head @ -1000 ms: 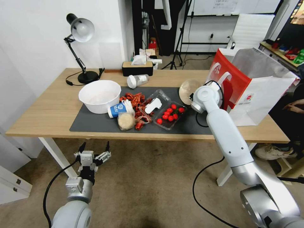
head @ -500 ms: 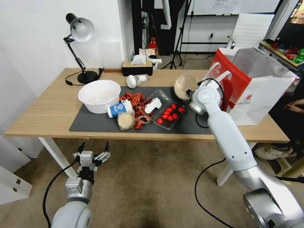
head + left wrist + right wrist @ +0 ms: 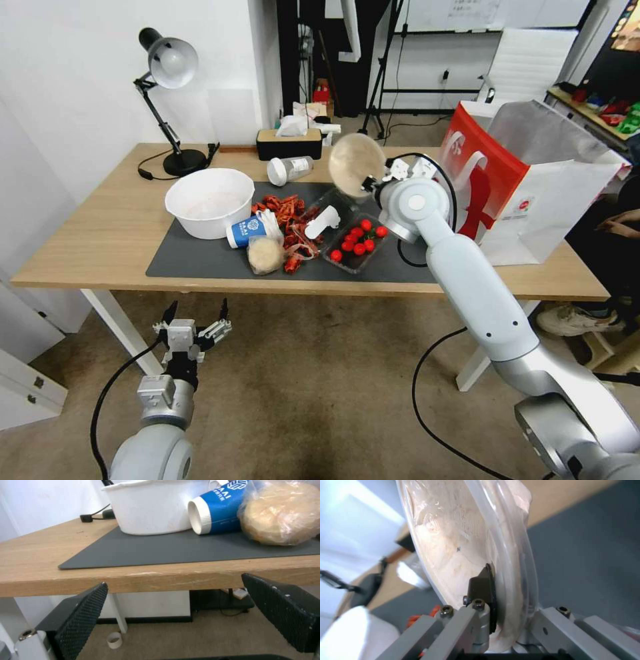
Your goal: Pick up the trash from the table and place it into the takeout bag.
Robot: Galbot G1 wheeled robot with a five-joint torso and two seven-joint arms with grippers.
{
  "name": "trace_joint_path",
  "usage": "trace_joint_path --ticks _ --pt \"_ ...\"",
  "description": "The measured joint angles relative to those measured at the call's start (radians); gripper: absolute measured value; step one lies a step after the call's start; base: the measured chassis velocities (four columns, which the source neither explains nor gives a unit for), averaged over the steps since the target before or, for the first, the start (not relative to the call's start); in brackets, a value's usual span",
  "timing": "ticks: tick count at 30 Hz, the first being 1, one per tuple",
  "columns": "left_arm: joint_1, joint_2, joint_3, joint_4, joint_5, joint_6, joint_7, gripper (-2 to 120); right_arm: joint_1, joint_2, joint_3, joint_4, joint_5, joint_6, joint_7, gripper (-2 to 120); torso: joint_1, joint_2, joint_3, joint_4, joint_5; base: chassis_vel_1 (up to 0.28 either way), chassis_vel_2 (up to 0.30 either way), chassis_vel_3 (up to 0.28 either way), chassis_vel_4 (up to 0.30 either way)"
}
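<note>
Above dark grey mat (image 3: 220, 263): R gripper (image 3: 371, 182) clamps rim of beige shallow bowl (image 3: 355, 163), tilted; carry step; nxt needs swing over red-white paper takeout bag (image 3: 527, 180); L gripper (image 3: 193, 328) spread, idle below worktop (image 3: 93, 240).

Glossy white right arm (image 3: 477, 287) with round silver-grey joints, black cable looping beside it, silver left arm (image 3: 155, 433) with a black cable, left gripper (image 3: 194, 320) with black, dot-textured fingers (image 3: 83, 616), right gripper (image 3: 500, 620) of grey metal bars, dark hex screws
</note>
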Motion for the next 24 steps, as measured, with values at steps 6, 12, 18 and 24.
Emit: trace_joint_path --ticks 6,12,18,24 --pt "0.002 0.002 -0.014 0.000 -0.007 -0.003 0.000 100 0.031 -0.041 0.009 0.092 -0.158 0.053 -0.024 1 0.000 0.000 0.000 -0.0001 -0.0001 0.000 0.000 0.000 0.000" --pt "0.005 0.003 -0.029 0.000 -0.015 -0.004 0.000 100 0.096 -0.105 0.033 0.107 -0.392 0.059 -0.008 1 0.000 0.000 0.000 -0.0001 0.0001 0.000 0.000 0.000 0.000" --pt "0.006 0.002 -0.030 0.000 -0.018 -0.004 0.000 100 0.152 -0.175 0.058 0.093 -0.479 0.002 0.050 1 0.000 0.000 0.000 -0.0002 0.0002 0.000 0.000 0.000 0.000" --pt "0.005 0.001 -0.027 -0.002 -0.016 -0.004 0.000 100 0.139 -0.231 0.063 0.111 -0.483 -0.013 0.091 1 0.000 0.000 0.000 -0.0002 0.0005 0.000 0.000 0.000 0.000"
